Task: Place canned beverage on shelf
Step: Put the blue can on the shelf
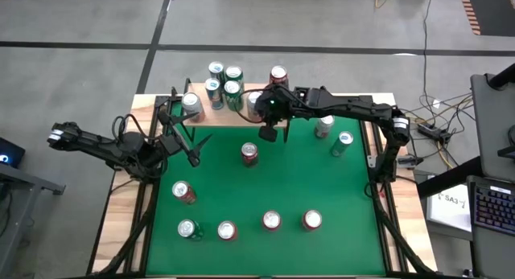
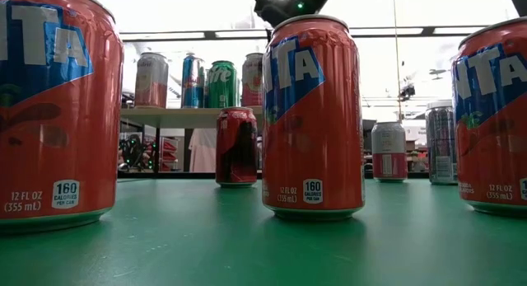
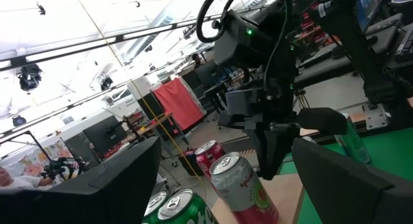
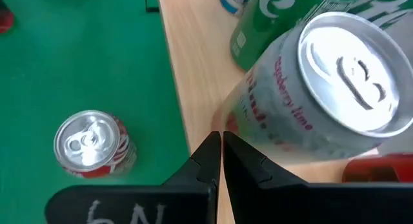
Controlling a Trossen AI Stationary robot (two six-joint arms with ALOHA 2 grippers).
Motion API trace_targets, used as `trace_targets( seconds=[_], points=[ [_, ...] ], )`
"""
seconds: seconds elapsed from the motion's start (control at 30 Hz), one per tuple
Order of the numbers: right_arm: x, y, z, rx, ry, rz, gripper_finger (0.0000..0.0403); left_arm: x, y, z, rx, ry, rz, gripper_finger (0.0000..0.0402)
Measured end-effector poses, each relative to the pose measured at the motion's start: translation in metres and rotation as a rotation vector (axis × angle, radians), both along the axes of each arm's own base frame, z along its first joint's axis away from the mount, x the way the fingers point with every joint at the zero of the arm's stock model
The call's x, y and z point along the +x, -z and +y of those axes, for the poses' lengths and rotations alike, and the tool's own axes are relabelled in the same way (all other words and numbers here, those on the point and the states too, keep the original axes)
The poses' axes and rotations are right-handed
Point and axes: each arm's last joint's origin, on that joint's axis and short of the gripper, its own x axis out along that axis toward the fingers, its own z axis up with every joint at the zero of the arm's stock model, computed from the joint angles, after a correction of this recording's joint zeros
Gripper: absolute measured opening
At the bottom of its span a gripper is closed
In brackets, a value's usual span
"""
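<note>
The shelf point(image 1: 211, 116) is a light-wood board at the table's far edge. On it, near its front edge, stands a pale raspberry-lime can point(image 4: 322, 88), upright. My right gripper point(image 4: 217, 141) is shut and slants down over the shelf's front edge, its tips right at that can's lower side; the left wrist view shows it beside the can point(image 3: 235, 185). My left gripper point(image 1: 187, 139) waits open at the shelf's left end, pointing toward the cans, with nothing between its fingers. My right gripper has its shut fingertips point(image 4: 208, 150) against or just short of the pale can's lower side point(image 4: 240, 124); I cannot tell whether they touch. They come slanting down from the table's right. The can stands upright on the shelf.
Several more cans point(image 1: 224, 80) crowd the shelf's far side, and a red one point(image 1: 278, 75) stands behind my right gripper. Red cans stand on the green table point(image 1: 338, 190), one point(image 1: 249, 153) near the shelf and several along the near edge point(image 1: 271, 221). Two cans point(image 1: 333, 134) stand at the right.
</note>
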Motion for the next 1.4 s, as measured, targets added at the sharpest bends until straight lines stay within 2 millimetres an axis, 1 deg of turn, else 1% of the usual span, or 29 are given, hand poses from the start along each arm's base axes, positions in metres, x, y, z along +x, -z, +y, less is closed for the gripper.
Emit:
trace_targets(
  seconds=[0.53,0.73,1.07,1.4],
  points=[
    [0.003,-0.005,-0.013,-0.070,-0.017,-0.064,0.0009,0.000,0.000,0.000,0.000,0.000,0.000,0.0333],
    [0.005,-0.008,-0.014,-0.087,-0.017,-0.101,0.0009,0.000,0.000,0.000,0.000,0.000,0.000,0.0333],
    [0.003,-0.008,-0.022,-0.104,-0.009,-0.109,0.0009,0.000,0.000,0.000,0.000,0.000,0.000,0.0333],
    [0.004,-0.010,-0.026,-0.124,-0.009,-0.137,0.0009,0.000,0.000,0.000,0.002,0.000,0.001,0.0333]
  ],
)
